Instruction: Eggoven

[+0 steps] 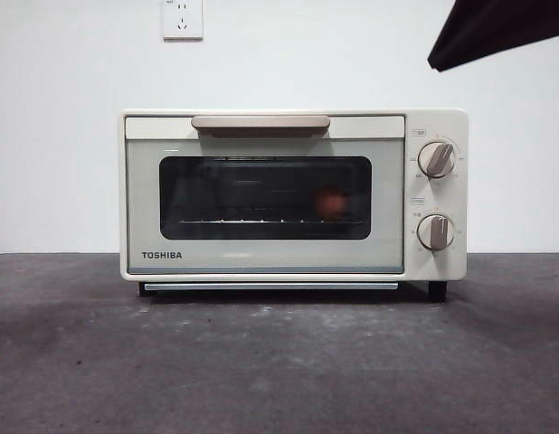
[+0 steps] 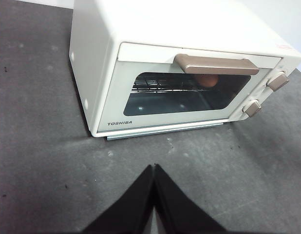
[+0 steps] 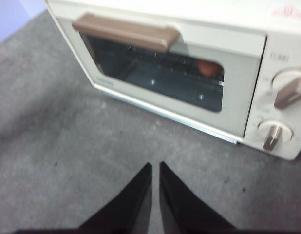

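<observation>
Dark grey tabletop (image 1: 279, 362) and a plain white wall (image 1: 62, 136) frame the scene, and we start from the egg (image 1: 331, 202). We see it as a small reddish-brown shape behind the dark glass, resting on the wire rack (image 1: 261, 220) inside the oven (image 1: 293, 194), toward the side where the knobs are. The same egg shows in the left wrist view (image 2: 207, 80) and in the right wrist view (image 3: 208, 67), always behind the glass.

The oven door (image 1: 264, 203) is shut, with its beige handle (image 1: 260, 122) flat along the upper edge. So we judge that the main part is done: the egg is in and the door is closed. What may remain is turning a knob; the upper knob (image 1: 436, 158) and the lower knob (image 1: 435, 232) are not touched by anything now.

The left gripper (image 2: 154, 168) hangs above the tabletop in front of the oven, apart from it, its jaws pressed together and holding nothing. The right gripper (image 3: 156, 165) also hangs in front of the oven, nearer to the knobs, jaws almost together with only a thin slit, also holding nothing. One dark arm tip (image 1: 497, 32) shows at an upper corner of the front view.

A white socket (image 1: 182, 18) sits on the wall above the oven.
</observation>
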